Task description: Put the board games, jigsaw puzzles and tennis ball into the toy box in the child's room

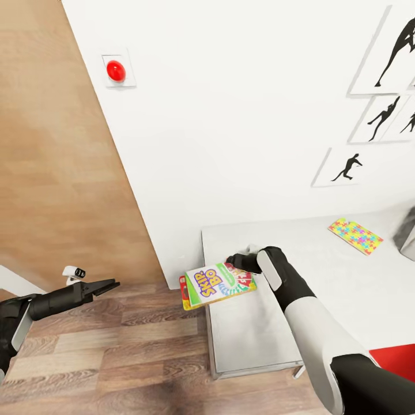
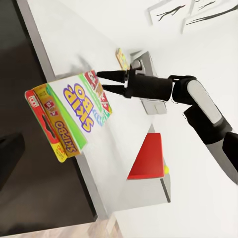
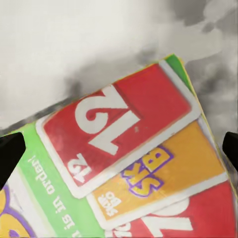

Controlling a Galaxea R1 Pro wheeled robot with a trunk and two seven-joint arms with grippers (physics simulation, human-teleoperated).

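A thick red-yellow-green board game with big lettering lies on the low end of the table, and its left part hangs out over the table's edge. My right gripper is open at the box's right end. In the right wrist view the game's printed cover is very close, and one dark fingertip shows at each side. The left wrist view shows that gripper just above the game. My left gripper hangs open over the floor, left of the table, holding nothing. One jigsaw puzzle lies further right, beside the grey toy box.
A white wall with a red button and black silhouette pictures stands behind the table. A red flat object lies at the table's near right. Wood-plank floor lies left of and in front of the table.
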